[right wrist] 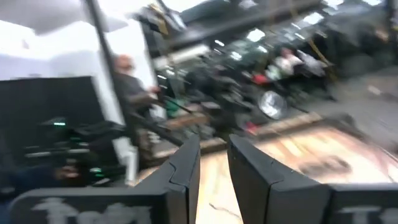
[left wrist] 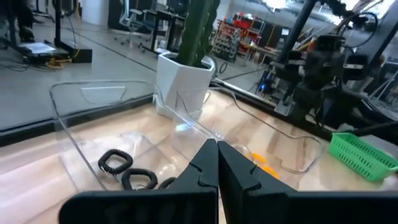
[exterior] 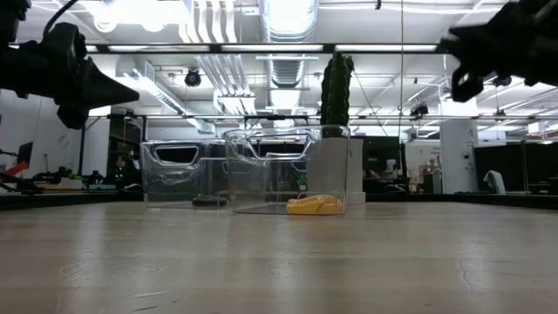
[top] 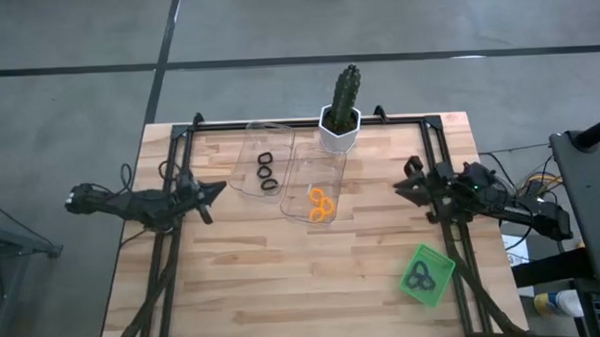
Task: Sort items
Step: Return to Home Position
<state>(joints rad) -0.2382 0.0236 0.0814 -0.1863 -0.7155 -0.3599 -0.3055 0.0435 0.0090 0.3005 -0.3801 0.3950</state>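
Black loops lie in the left clear tray; in the left wrist view they show at black loops. Orange loops lie in the second clear tray, and in the low view as orange loops. Dark loops rest in the green square tray. My left gripper hovers left of the clear trays, shut and empty, its fingertips closed together. My right gripper hovers right of the trays, raised, its fingers slightly apart and empty.
A cactus in a white pot stands at the far edge behind the clear trays. The dark frame rails run along the table's left, right and far sides. Bare wood lies toward the near edge.
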